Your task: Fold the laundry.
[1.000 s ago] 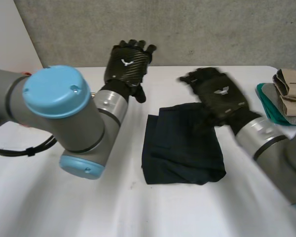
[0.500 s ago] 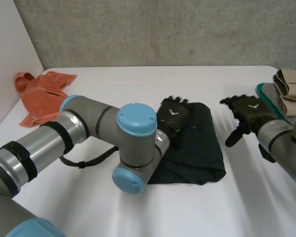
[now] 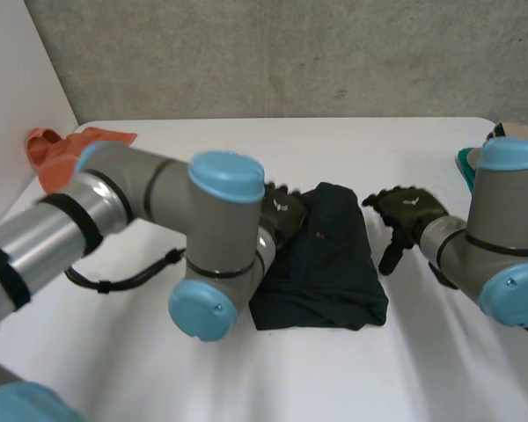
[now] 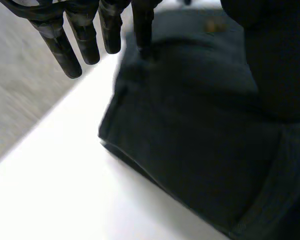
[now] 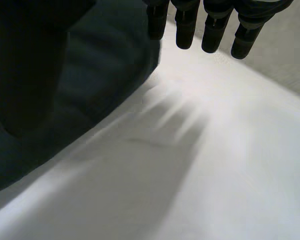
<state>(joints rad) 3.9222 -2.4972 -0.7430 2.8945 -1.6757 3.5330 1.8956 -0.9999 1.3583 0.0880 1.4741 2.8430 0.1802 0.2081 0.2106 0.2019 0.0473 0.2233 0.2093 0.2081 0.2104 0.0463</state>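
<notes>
Folded navy garment (image 3: 330, 264) mid-frame could get shoved crooked by the straight fingers of the left hand (image 3: 282, 211); right hand (image 3: 412, 211) is splayed open too, nothing gripped.

Soft, even light falls on the white table (image 3: 334, 378), which reads bright in the head view and brightest in the left wrist view beside the dark cloth (image 3: 326, 264). The cloth takes the light poorly, its folds showing only as faint grey gradations. A narrow shadow lies under its edge on the table. The grey wall (image 3: 290, 53) behind is evenly lit
</notes>
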